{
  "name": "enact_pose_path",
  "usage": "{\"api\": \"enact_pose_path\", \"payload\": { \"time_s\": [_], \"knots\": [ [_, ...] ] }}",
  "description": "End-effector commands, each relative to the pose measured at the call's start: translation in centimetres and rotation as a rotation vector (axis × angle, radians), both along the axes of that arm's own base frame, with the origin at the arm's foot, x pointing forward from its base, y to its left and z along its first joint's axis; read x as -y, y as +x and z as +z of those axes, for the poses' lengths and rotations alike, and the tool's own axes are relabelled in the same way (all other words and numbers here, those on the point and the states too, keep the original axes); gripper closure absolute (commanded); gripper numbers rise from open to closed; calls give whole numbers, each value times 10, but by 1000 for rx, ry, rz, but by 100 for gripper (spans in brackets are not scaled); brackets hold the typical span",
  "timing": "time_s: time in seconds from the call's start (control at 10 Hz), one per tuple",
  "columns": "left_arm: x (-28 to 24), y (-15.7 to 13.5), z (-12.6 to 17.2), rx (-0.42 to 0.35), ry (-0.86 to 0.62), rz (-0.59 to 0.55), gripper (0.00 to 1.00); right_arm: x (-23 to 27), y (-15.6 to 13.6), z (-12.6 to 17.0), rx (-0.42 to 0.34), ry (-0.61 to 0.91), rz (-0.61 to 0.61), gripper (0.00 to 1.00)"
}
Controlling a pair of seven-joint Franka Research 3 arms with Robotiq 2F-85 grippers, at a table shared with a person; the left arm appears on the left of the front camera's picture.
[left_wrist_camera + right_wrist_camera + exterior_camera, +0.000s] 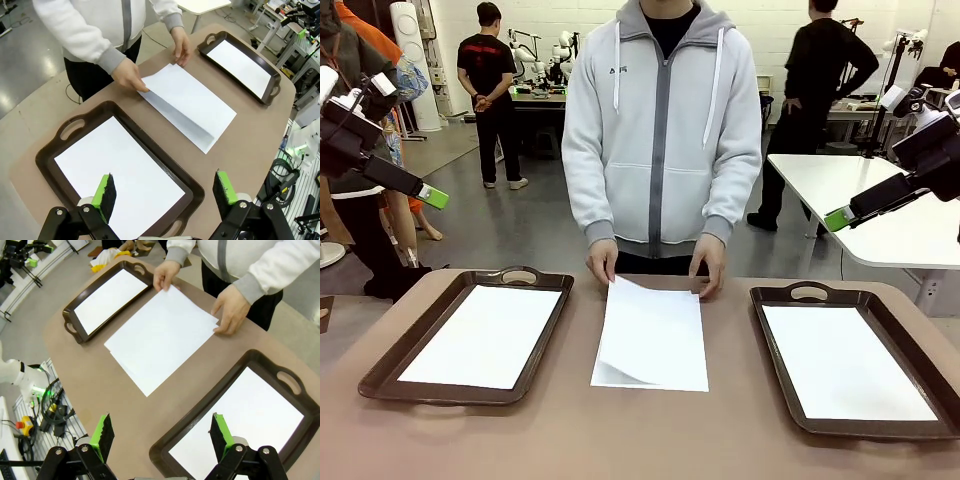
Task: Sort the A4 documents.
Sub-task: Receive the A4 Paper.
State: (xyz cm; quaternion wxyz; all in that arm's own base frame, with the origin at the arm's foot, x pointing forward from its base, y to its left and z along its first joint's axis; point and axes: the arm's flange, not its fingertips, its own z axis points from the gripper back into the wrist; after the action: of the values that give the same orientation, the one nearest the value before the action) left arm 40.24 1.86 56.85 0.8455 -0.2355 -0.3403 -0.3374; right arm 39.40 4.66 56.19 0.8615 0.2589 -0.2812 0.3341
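A small stack of the A4 documents (655, 340) lies on the brown table between two dark brown trays, its top sheet curling up at the near left corner. A person's hands (603, 262) rest on its far edge. One white sheet (485, 335) lies in the left tray (380, 375) and another (845, 360) in the right tray (775, 370). My left gripper (433, 197) hangs open high over the table's left side, above the left tray (50, 150). My right gripper (837, 219) hangs open high on the right, over the right tray (200, 400). Neither gripper holds anything.
The person in a grey hooded jacket (660, 130) stands at the table's far edge. Bare brown tabletop (650, 430) runs along the near side. A white table (880, 200) stands behind on the right. Cables and gear (45, 410) sit beside the table.
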Motion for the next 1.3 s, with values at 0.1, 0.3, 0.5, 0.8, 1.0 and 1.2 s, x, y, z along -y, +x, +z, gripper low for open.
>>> {"api": "enact_pose_path", "payload": {
  "time_s": [0.1,0.3,0.5,0.8,1.0,1.2],
  "knots": [
    [1,0,0,6,4,5,0,0,0,-1,-3,1,0,0],
    [1,0,0,6,4,5,0,0,0,-1,-3,1,0,0],
    [1,0,0,6,4,5,0,0,0,-1,-3,1,0,0],
    [1,0,0,6,4,5,0,0,0,-1,-3,1,0,0],
    [1,0,0,6,4,5,0,0,0,-1,-3,1,0,0],
    [1,0,0,6,4,5,0,0,0,-1,-3,1,0,0]
  ]
}}
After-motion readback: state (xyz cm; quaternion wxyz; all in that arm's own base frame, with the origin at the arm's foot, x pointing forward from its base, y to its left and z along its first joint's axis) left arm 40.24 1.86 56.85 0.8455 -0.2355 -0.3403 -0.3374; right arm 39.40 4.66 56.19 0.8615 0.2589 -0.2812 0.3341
